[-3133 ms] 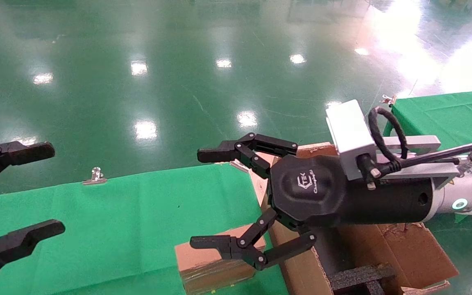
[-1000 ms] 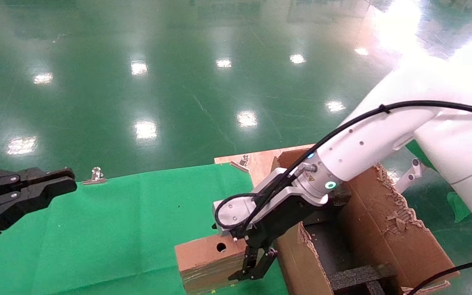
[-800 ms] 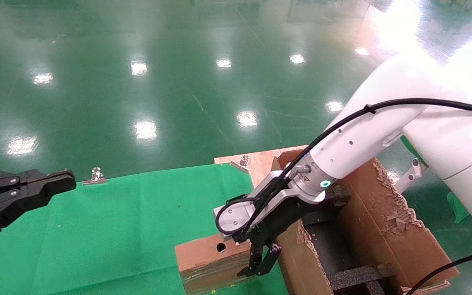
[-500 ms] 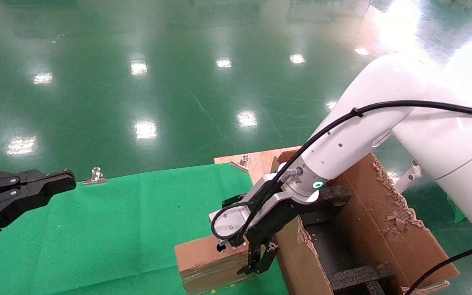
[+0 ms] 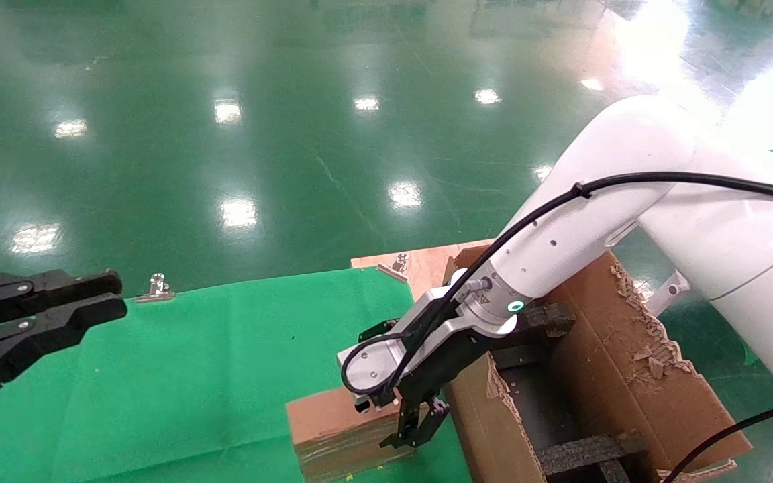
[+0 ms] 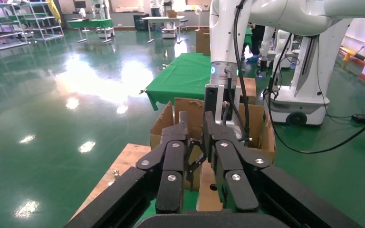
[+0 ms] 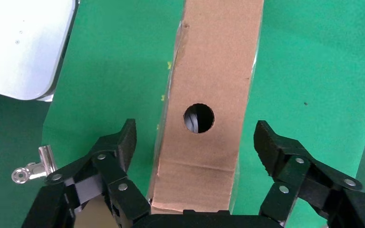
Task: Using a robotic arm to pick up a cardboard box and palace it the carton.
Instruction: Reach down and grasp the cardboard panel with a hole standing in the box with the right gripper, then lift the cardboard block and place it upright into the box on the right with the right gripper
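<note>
Fingers (image 7: pixel 275 142) of the right gripper (image 7: pixel 195 137) straddle the box (image 7: pixel 214 61), spread apart (not touching it); left gripper (image 5: pixel 101 302) idles closed above the table (image 5: pixel 192 376).

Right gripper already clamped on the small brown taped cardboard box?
No. The right gripper straddles the small brown taped cardboard box with green cloth visible between each fingertip and it.

Closed left pincer (image 6: pixel 196 142) facing carton (image 6: pixel 261 137)
</note>
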`<state>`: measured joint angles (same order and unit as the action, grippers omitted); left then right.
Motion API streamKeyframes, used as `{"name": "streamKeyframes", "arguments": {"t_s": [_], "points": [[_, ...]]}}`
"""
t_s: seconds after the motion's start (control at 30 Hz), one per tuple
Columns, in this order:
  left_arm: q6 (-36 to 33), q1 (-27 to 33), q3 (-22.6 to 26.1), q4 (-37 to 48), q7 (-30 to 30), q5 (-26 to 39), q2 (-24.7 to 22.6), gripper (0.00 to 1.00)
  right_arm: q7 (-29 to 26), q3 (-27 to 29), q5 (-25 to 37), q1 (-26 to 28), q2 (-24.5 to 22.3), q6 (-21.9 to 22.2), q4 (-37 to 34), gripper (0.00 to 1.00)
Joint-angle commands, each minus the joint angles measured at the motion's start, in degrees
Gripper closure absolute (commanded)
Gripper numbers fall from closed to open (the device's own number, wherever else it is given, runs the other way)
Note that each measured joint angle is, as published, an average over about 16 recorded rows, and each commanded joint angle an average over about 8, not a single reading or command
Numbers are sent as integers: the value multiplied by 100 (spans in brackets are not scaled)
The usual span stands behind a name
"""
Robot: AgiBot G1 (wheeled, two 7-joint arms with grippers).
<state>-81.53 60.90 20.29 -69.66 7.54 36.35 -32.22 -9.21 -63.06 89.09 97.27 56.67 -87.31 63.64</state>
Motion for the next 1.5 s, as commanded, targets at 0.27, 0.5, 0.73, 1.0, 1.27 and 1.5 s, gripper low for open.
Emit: {"name": "streamKeyframes", "arguments": {"t_s": [0.27, 0.5, 0.73, 1.0, 1.27, 1.5], "points": [[0, 0, 0, 0, 0, 1, 0, 0, 1, 17, -15, -4, -6, -4, -1, 100], [0, 0, 0, 0, 0, 2, 0, 0, 1, 23, -19, -6, -9, -6, -3, 100], [0, 0, 0, 0, 0, 2, 0, 0, 1, 26, -22, -9, -12, -11, -6, 100], [0, 0, 0, 0, 0, 2, 0, 0, -31, 76, -116, 139, -4, -98, -161, 100], [0, 0, 0, 0, 0, 2, 0, 0, 248, 131, -479, 995, 76, -339, -861, 100], [0, 0, 0, 0, 0, 2, 0, 0, 726, -247, -873, 2149, 116, -409, -1573, 100]]}}
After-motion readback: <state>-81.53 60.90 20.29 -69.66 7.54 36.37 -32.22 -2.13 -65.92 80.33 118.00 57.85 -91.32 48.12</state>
